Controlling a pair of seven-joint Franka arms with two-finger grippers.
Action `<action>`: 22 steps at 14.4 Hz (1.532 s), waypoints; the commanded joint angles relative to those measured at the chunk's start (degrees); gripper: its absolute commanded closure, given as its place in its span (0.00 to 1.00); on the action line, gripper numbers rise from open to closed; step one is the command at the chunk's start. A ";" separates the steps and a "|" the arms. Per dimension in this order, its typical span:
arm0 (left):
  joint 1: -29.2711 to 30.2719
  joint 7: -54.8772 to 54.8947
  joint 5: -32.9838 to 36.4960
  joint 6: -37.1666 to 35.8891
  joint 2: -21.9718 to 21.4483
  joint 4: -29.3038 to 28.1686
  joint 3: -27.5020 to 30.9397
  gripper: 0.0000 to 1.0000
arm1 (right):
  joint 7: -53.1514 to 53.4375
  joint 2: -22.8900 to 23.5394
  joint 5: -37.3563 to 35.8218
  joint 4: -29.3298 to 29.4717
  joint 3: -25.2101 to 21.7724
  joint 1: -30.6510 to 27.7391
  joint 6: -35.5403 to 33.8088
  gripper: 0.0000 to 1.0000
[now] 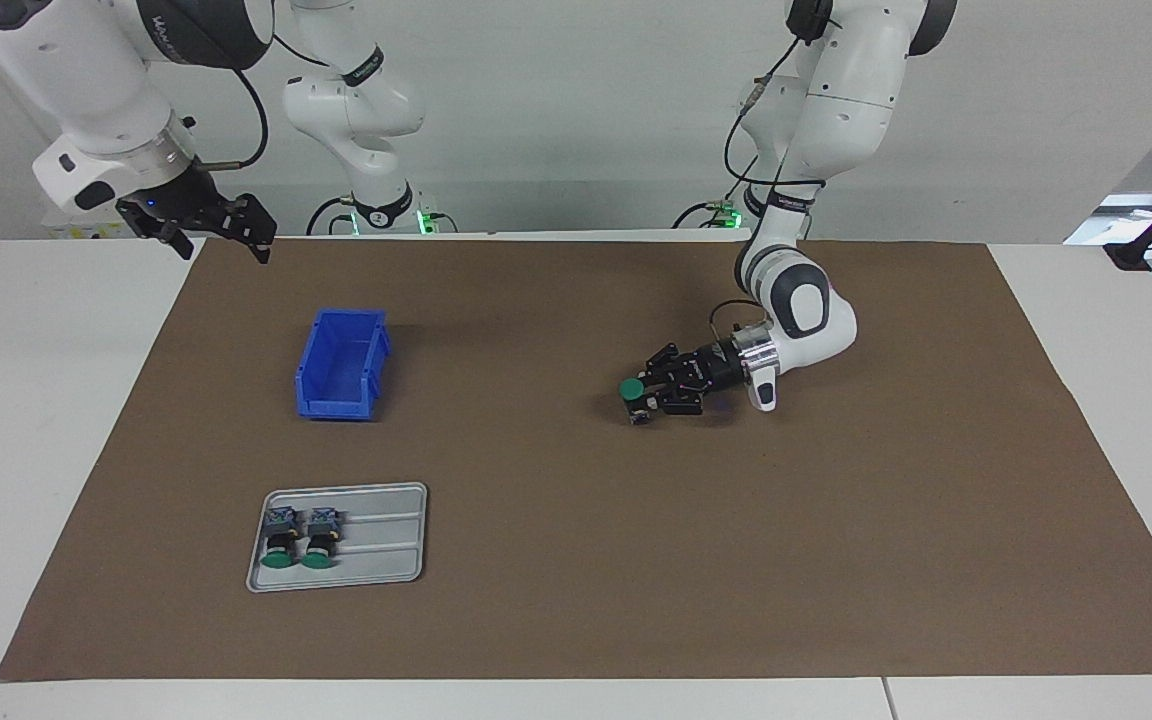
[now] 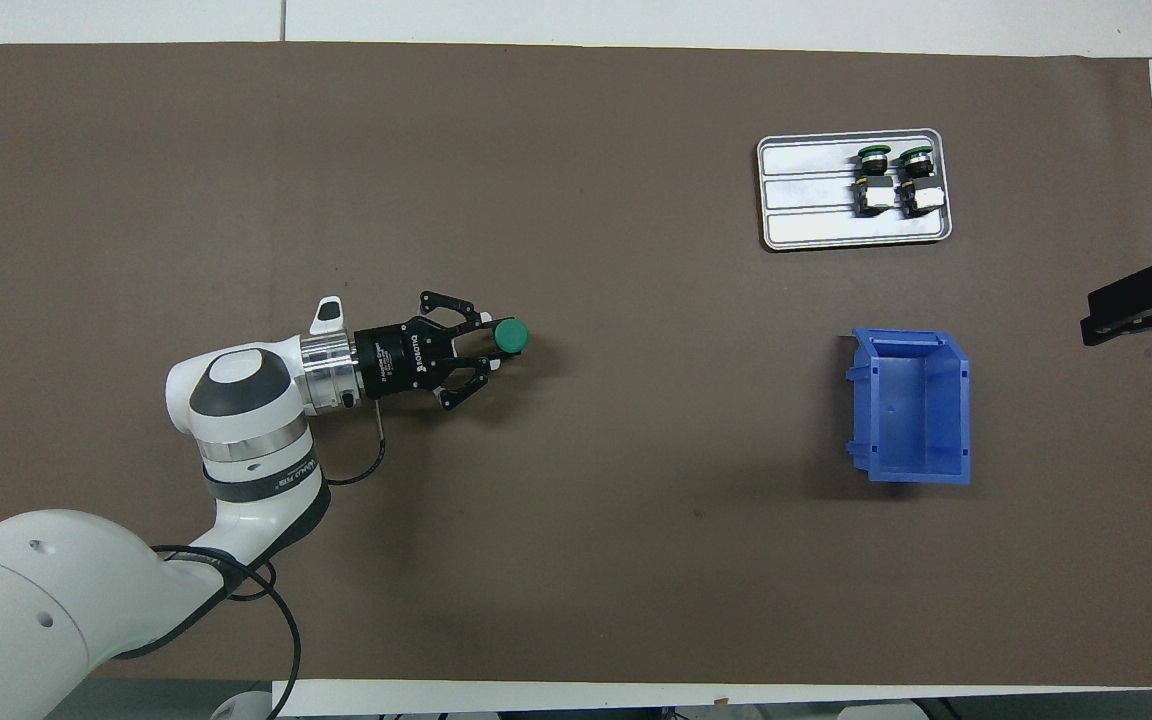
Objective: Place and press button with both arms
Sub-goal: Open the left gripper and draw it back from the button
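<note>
**Left gripper holds the button low over the mat**

The left gripper [image 1: 648, 392] pinches the button [image 1: 632, 389] by its black body, green cap up, low over the middle of the brown mat [image 1: 576, 620]. The right gripper [image 1: 219, 238] waits, fingers spread, above the mat's edge near the blue bin [image 1: 341, 365]. Two more buttons [image 1: 298, 538] lie on the grey tray [image 1: 386, 545].

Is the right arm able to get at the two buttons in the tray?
Probably yes: the right gripper hangs open over its own table end, and nothing covers the two buttons in the tray.
</note>
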 commanded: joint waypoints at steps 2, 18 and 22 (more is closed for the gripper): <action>-0.72 1.69 -1.71 0.79 -0.66 -1.32 0.30 0.91 | -0.88 -1.08 -0.06 -1.46 -0.04 -0.17 0.86 0.01; -2.30 0.99 -1.71 5.97 -1.36 -1.06 0.21 0.36 | -0.88 -1.08 -0.06 -1.46 -0.04 -0.17 0.86 0.01; -2.30 -2.34 -1.71 8.08 -2.07 -0.79 0.30 0.00 | -0.88 -1.08 -0.06 -1.46 -0.04 -0.17 0.86 0.01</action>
